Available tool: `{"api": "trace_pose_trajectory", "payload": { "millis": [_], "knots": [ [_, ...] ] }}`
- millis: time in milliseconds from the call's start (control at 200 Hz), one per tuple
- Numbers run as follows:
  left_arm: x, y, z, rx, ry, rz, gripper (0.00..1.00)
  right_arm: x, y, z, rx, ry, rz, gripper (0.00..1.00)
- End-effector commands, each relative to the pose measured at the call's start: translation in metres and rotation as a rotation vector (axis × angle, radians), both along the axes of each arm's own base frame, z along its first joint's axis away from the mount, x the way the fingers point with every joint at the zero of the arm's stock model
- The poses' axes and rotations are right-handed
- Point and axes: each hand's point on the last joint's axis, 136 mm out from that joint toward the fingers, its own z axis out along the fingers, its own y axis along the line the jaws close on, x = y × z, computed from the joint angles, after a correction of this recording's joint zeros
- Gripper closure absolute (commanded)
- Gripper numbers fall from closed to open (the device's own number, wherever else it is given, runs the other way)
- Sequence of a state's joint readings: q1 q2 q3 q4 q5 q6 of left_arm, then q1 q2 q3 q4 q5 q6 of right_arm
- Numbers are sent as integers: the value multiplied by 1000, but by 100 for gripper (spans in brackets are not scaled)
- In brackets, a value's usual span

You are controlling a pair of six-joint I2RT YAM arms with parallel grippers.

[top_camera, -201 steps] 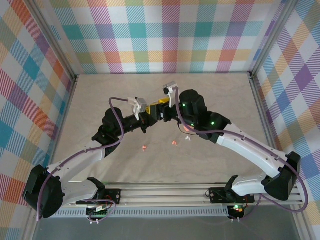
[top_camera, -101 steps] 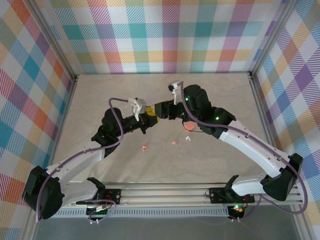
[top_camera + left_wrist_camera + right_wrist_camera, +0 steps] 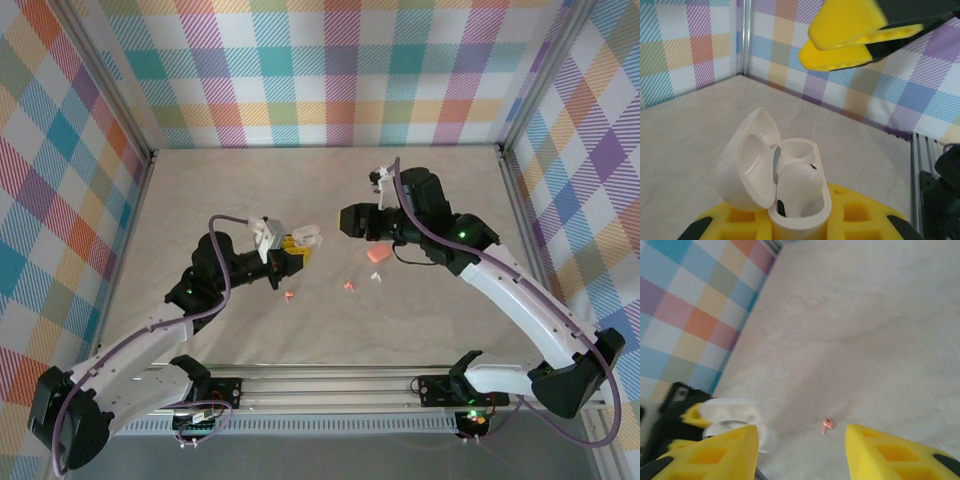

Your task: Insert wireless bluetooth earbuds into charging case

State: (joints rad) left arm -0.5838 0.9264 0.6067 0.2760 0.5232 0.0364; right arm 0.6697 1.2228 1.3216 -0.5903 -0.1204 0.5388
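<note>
My left gripper (image 3: 800, 222) is clenched on the white charging case (image 3: 790, 205), lid (image 3: 747, 160) swung open. One white earbud (image 3: 800, 182) sits in the near well and the far well is bare. My right gripper (image 3: 801, 450) hangs released at the case's 2 o'clock, gripping nothing. On the table (image 3: 200, 200), a salmon-pink case (image 3: 377, 254) lies at about its 3 o'clock, with a loose white earbud (image 3: 377, 277) at 6 o'clock of that and two pink earbuds (image 3: 348, 286) (image 3: 288, 295) toward 8 o'clock
</note>
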Motion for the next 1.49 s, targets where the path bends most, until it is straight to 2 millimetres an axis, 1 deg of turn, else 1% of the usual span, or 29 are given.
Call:
{"api": "trace_pose_trajectory", "payload": {
  "millis": [0,110,200,310,420,565,695,805,880,980,1095,1165,1290,1385,1490],
  "knots": [
    [-7,10,-17,69,26,14,100,-5,-25,-41,-127,135,-60,51],
    [-14,12,-15,50,22,4,100,-7,-39,-72,-202,220,-85,52],
    [-20,14,-7,18,14,-6,100,-8,-44,-97,-260,269,-85,53],
    [-28,15,-2,-4,15,-24,100,-8,-42,-118,-302,314,-66,55],
    [-33,14,4,-24,30,-44,100,-2,-39,-134,-340,327,-44,55],
    [-32,7,6,-66,72,-57,100,17,-32,-162,-396,358,7,58],
    [-27,-7,-3,-83,107,-74,100,39,-21,-185,-438,349,74,60],
    [-24,-15,-10,-81,108,-66,100,56,-23,-206,-477,371,93,61],
    [-24,-18,-12,-82,100,-60,100,64,-23,-215,-463,399,113,59],
    [-23,-21,-15,-73,96,-49,100,74,-21,-218,-374,438,146,57],
    [-22,-21,-20,-57,95,-42,100,86,-32,-228,-374,464,126,57],
    [-21,-20,-24,-43,95,-34,100,89,-38,-234,-394,481,120,59],
    [-20,-18,-29,-26,92,-19,100,83,-45,-237,-414,485,100,60],
    [-19,-17,-33,-15,91,-12,100,74,-50,-240,-407,473,84,61],
    [-18,-17,-36,0,84,-7,100,63,-58,-248,-419,488,63,61]
  ]
}}
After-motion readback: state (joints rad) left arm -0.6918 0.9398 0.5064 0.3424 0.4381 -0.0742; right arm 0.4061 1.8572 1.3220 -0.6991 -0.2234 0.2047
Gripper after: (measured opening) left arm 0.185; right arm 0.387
